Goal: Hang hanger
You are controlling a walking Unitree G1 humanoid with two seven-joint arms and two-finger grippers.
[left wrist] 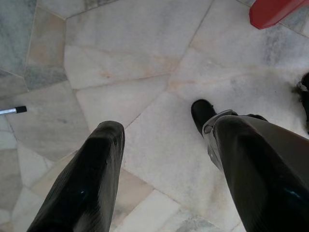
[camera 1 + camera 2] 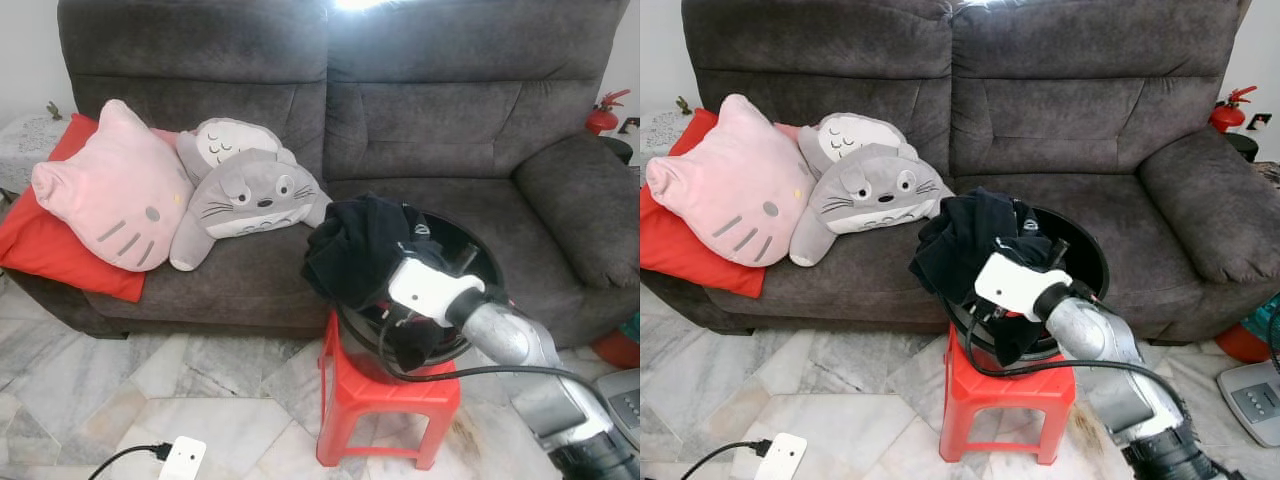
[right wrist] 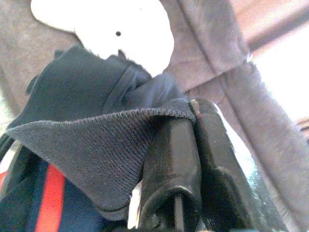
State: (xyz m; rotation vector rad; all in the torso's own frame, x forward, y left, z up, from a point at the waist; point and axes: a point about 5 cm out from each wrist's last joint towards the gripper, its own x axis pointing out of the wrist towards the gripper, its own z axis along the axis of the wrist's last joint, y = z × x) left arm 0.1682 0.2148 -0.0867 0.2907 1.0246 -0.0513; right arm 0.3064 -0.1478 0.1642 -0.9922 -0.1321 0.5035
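Currently right claw (image 3: 193,108) pinching dark garment (image 3: 96,140) edge.

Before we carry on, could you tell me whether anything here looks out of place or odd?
Yes: the task is hanging a hanger, yet the right tool is shut on a fold of dark clothes spilling over the rim of a black basket on a red stool.

Head stereo pair down at sofa (image 2: 400,120) and stool (image 2: 1005,395); wrist cameras along their jaws.
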